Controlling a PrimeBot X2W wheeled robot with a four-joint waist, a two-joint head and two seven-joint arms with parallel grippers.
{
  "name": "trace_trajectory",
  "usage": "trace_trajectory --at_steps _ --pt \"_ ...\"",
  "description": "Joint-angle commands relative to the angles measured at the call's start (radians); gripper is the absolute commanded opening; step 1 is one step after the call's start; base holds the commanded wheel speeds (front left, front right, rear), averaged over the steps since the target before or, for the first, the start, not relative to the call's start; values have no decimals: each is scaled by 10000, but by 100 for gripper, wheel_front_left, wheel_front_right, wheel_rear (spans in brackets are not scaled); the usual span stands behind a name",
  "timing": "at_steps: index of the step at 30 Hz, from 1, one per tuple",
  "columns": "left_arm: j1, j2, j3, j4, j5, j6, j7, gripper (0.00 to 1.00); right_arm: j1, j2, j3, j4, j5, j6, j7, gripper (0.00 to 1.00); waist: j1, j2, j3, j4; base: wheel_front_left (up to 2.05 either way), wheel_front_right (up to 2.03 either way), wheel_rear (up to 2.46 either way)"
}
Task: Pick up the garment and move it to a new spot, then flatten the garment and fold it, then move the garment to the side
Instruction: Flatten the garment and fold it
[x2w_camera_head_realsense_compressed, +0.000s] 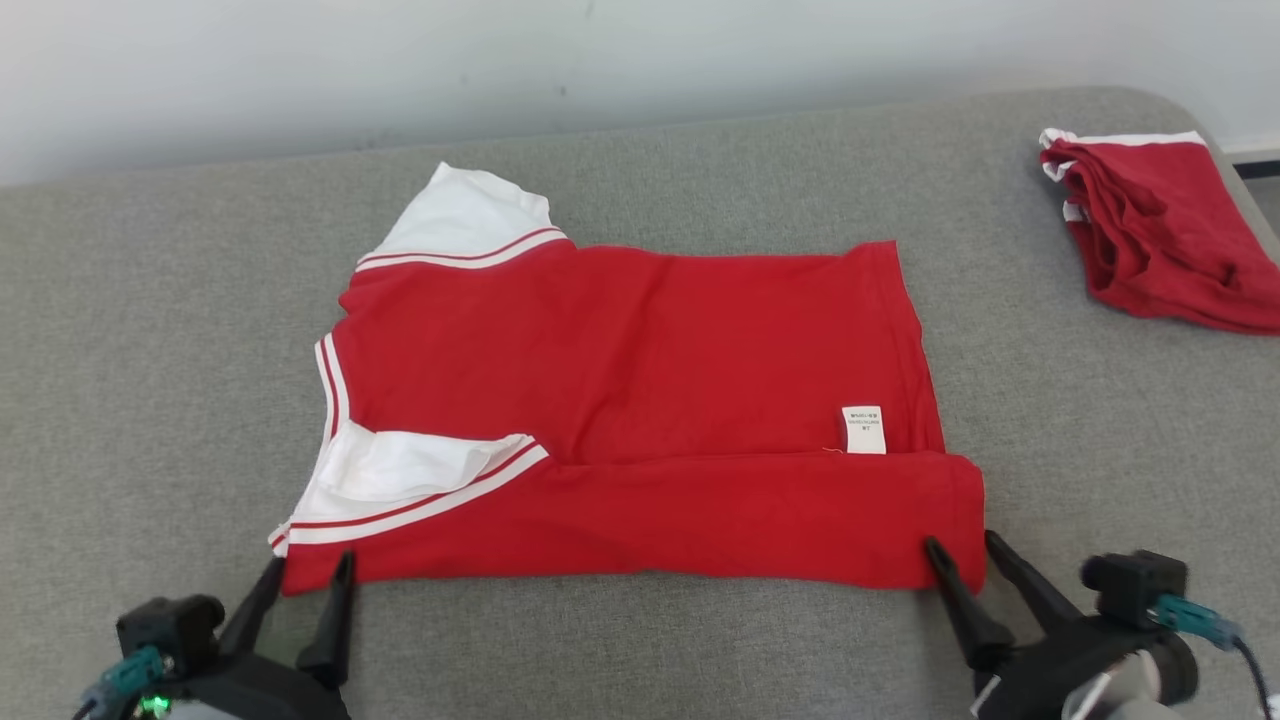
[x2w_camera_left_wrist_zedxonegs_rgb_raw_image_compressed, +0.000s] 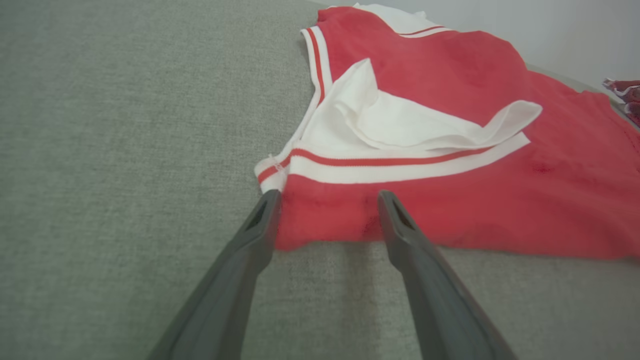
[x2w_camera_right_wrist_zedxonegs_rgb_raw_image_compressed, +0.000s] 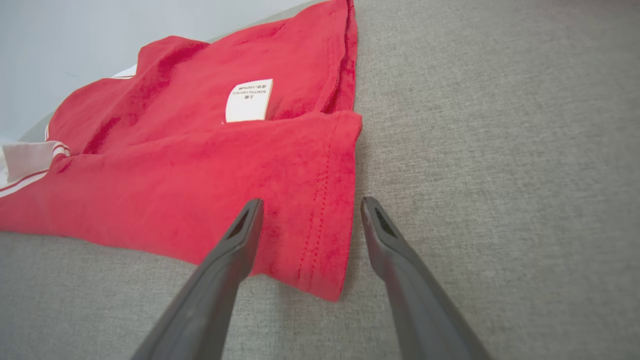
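While the garment (x2w_camera_head_realsense_compressed: 640, 380) lies part-folded on the grey padded surface (x2w_camera_head_realsense_compressed: 150, 350), long axis left-right, head view: left gripper (x2w_camera_head_realsense_compressed: 312, 560) and right gripper (x2w_camera_head_realsense_compressed: 960, 540) at near corners, fingers (x2w_camera_head_realsense_compressed: 335, 610) apart, empty. Left wrist: collar-end corner between fingers. Right wrist: hem corner likewise.

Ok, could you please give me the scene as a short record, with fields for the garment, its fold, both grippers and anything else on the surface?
surface: grey fabric-covered surface
garment: red shirt with white sleeves, spread flat, collar end toward the robot's left
fold: near long edge folded over onto the body; white label just above the fold, near the hem
left gripper: open, at the near left corner, holding nothing
right gripper: open, at the near right corner, holding nothing
other item: second red garment, crumpled, far right, apart from the shirt
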Motion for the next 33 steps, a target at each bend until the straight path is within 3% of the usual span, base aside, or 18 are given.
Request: trace_trajectory --at_steps 1,6,7,8,9,10,18,28,32,33 --pt "-279 42 2 174 142 68 -34 100 -209 182 59 184 -136 -27 102 100 1 -1 138 -50 0 0 0" --pt "-633 61 -112 866 446 303 -46 100 -604 702 244 907 -267 -27 323 100 1 -1 231 -76 0 0 0" --pt "-646 1 -218 1008 394 255 95 100 -631 785 302 1023 -243 -27 314 30 1 -1 210 -58 0 0 0" --pt "-642 -107 -207 1135 255 159 143 83 -632 836 360 1115 -231 -27 283 0 1 -1 183 -43 0 0 0" --pt "-649 -149 -183 1220 193 126 109 33 -631 879 405 1178 -191 -27 227 0 1 -1 143 -31 0 0 0" --pt "-662 -162 -220 1281 207 72 68 0 -629 897 433 1237 -163 -27 170 0 1 -1 88 -14 0 0 0" --pt "-209 -310 -303 1332 164 -34 -211 0 -387 613 531 1332 56 -27 -285 0 1 -1 -812 245 0 0 0" --pt "1733 -663 -171 169 -147 243 -407 0 888 -542 324 725 229 -27 49 0 1 -1 -1465 766 0 0 0" --pt "2115 -852 -206 46 -175 273 -418 0 1299 -671 48 510 315 -27 273 0 1 -1 -1528 849 0 0 0" --pt "2167 -924 -250 4 -153 302 -420 0 1337 -674 -52 431 271 -27 325 7 1 -1 -1543 859 0 0 0"
